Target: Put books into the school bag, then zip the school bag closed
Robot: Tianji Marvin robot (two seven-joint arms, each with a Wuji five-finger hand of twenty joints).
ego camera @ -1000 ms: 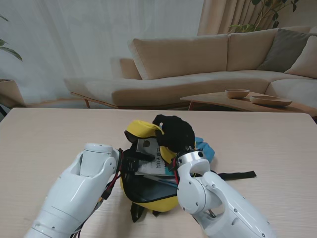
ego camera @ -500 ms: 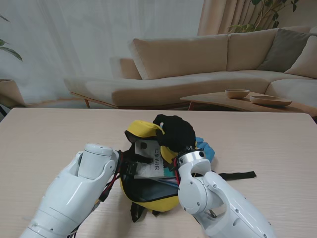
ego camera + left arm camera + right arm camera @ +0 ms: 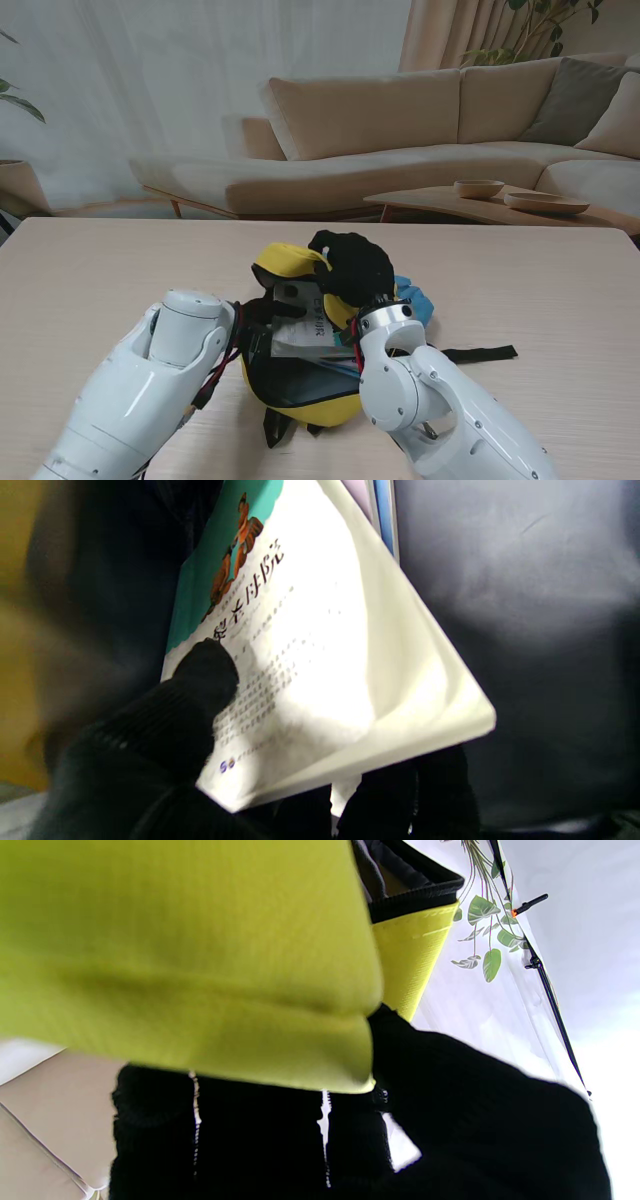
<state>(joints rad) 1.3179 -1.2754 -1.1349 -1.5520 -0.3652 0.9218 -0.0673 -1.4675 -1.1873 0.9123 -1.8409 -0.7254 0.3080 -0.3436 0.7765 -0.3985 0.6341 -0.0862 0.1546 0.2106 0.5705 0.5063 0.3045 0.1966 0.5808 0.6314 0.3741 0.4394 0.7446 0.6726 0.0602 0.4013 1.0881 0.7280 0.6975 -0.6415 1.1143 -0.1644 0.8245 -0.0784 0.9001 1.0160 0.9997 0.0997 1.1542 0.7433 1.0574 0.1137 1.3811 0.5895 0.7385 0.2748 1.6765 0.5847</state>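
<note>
1. Left hand (image 3: pixel 262 312) is letting go of the white book (image 3: pixel 308 330), its corner inside the yellow school bag (image 3: pixel 300 395) mid-table.
2. Right hand (image 3: pixel 350 268) grips the bag's flap (image 3: pixel 200 965), blocking the view beyond.
3. Blue cloth (image 3: pixel 413 300) lies beside.

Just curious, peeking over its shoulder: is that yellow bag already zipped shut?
No, the yellow bag gapes open, its dark inside showing, and a book the left robot hand is letting go of sticks out.

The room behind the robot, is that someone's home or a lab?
It looks like a living room, or a set made like one: a beige sofa with cushions, a low coffee table holding bowls, and curtains with a houseplant.
</note>
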